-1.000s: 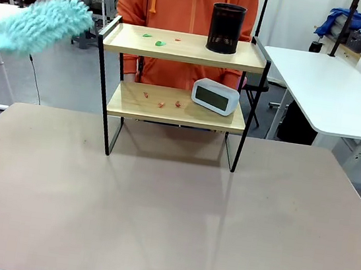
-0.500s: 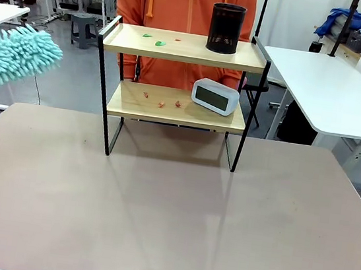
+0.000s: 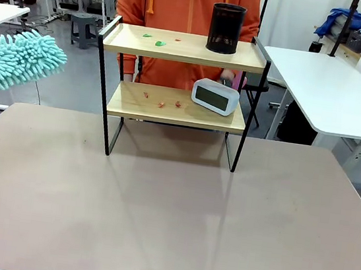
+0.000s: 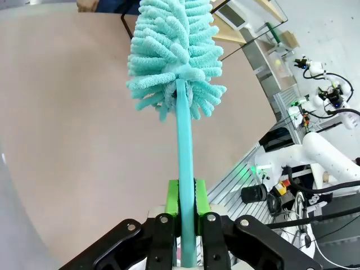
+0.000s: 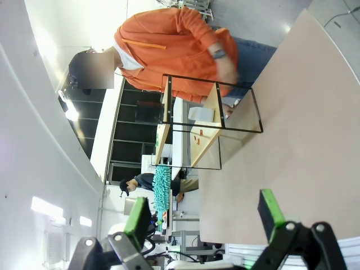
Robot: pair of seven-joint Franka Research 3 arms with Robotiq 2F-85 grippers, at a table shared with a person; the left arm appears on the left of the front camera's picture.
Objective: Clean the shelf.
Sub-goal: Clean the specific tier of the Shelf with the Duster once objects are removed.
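gripping duster (image 3: 17,63) handle, left end effector (image 4: 187,194) clamped. right end effector (image 5: 203,212) wide, empty. shelf (image 3: 192,48) far centre on desk, duster well left. risk: broad sweep topples black cup (image 3: 226,28) or clock (image 3: 215,96).

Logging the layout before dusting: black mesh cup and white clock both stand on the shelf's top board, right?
No. The black mesh cup is on the top board of the shelf, but the white clock sits on the lower board; the front view shows it.
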